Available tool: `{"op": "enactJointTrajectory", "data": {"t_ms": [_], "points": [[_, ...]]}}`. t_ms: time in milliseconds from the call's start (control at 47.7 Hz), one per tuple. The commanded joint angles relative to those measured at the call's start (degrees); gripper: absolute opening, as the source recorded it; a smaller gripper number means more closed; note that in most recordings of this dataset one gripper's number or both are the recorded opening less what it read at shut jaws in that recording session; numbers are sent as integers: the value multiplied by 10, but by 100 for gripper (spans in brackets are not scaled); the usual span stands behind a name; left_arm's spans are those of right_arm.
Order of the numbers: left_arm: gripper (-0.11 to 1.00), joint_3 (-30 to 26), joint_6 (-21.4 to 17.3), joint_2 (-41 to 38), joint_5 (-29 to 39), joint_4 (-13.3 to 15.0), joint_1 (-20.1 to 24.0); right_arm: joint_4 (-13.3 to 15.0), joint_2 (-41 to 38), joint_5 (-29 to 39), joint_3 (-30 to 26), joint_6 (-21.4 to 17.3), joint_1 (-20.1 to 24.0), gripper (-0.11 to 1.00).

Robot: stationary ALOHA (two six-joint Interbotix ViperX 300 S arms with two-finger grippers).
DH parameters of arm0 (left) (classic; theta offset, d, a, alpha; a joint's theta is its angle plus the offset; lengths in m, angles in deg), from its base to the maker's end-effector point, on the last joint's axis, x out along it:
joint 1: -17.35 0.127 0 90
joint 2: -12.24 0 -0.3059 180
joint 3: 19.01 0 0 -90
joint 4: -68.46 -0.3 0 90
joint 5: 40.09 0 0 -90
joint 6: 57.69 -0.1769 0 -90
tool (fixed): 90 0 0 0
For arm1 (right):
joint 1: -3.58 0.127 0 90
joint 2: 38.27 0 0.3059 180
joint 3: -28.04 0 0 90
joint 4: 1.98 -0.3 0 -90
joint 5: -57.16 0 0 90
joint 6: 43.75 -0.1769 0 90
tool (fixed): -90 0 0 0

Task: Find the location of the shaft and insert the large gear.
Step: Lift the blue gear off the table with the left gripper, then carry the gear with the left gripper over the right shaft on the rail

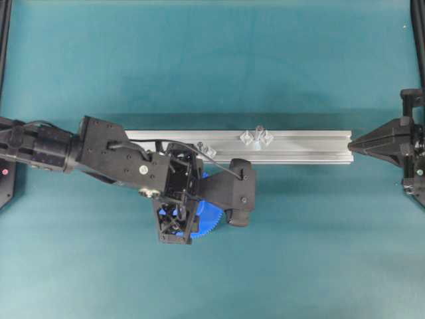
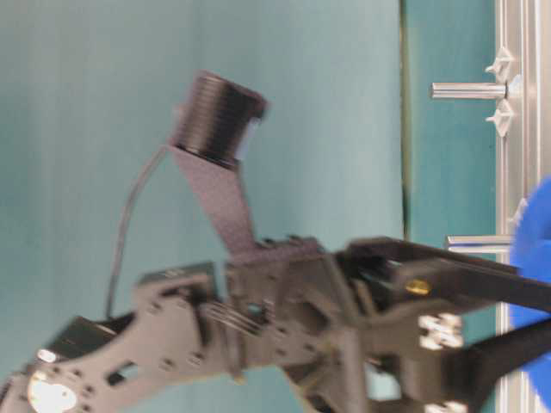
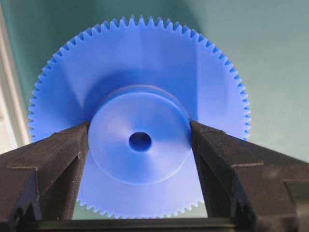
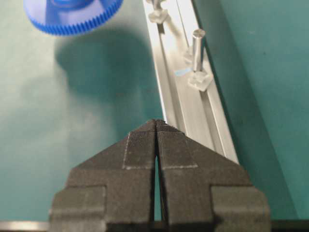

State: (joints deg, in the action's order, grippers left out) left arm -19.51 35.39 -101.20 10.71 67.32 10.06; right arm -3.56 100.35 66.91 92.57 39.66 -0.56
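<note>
Blue plastic, the large gear (image 3: 140,116) is clamped by its raised hub between the fingers (image 3: 53,159) of the left gripper (image 1: 211,214), off the teal table (image 1: 199,66) and just beside the near edge of the aluminium rail (image 1: 312,143). On the rail the shaft (image 4: 196,48) stands upright between two clear mounts (image 4: 200,79). A second shaft stands nearer the gear. The right gripper (image 4: 155,126) rests fully closed at the rail's end, holding nothing.
</note>
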Motion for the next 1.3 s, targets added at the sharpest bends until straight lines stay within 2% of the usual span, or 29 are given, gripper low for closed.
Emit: {"op": "enactJointTrajectory", "data": {"t_ms": [0, 419, 922, 1279], "points": [[70, -29, -4, 31, 11, -2, 11, -1, -4, -4, -7, -6, -1, -3], [70, -83, -14, 35, 69, -2, 41, -1, -3, -5, -6, -6, -2, -3], [70, -157, -47, 12, 115, -2, 72, 1, -3, -16, -5, -5, -2, -3], [70, -234, -115, -34, 149, -2, 95, 1, -3, -16, -5, -5, -2, -3]]}}
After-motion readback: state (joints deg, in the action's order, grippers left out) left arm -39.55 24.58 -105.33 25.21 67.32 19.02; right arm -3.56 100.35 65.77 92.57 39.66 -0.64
